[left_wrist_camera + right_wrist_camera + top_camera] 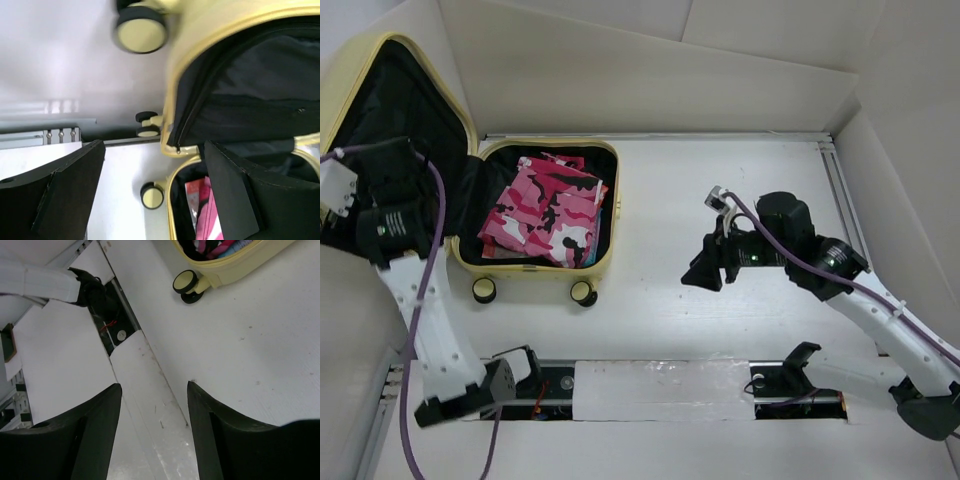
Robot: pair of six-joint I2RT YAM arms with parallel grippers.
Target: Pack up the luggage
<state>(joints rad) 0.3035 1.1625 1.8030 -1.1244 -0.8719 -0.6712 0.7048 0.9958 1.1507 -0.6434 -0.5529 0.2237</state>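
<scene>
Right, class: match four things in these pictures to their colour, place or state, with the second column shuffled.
1 suitcase
2 cloth
3 wheel
4 right pincer

A open, above the table
B pale yellow, lid raised
C pink camouflage, inside the suitcase
D black tyre, pale hub

Pairs: 1-B, 2-C, 3-D, 4-A.
</scene>
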